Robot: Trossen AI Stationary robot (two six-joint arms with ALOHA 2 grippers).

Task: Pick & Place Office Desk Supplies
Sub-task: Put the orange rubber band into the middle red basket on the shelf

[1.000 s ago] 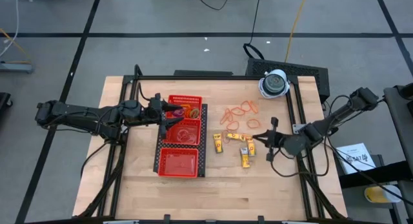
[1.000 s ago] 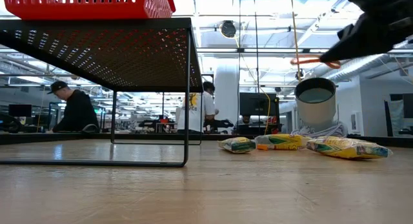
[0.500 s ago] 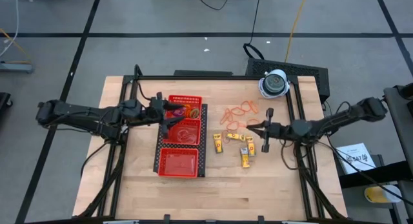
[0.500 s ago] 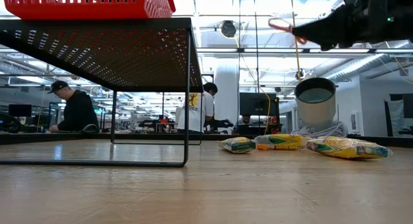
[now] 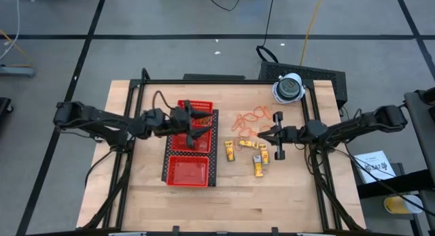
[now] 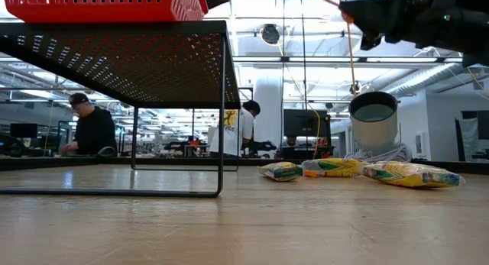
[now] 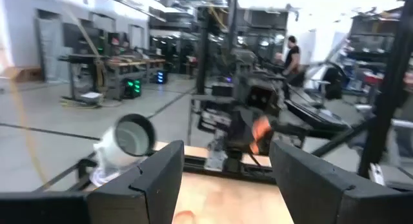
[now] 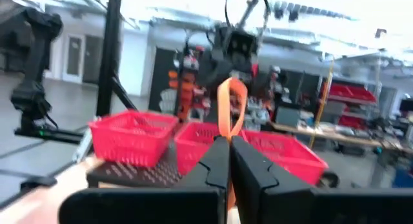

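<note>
**Orange band pinched, tray ahead**

An orange rubber band [image 8: 230, 111] stands up from my right gripper [image 5: 266, 135], clamped tight on it above the table [image 5: 285, 188], near the loose bands [image 5: 251, 117]. My left gripper [image 5: 198, 132] hovers spread over the red tray [image 5: 187, 172].

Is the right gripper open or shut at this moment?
Shut. In the right wrist view the right gripper has its two dark fingers pressed together, pinching an orange rubber band that stands up above the fingertips.
</note>
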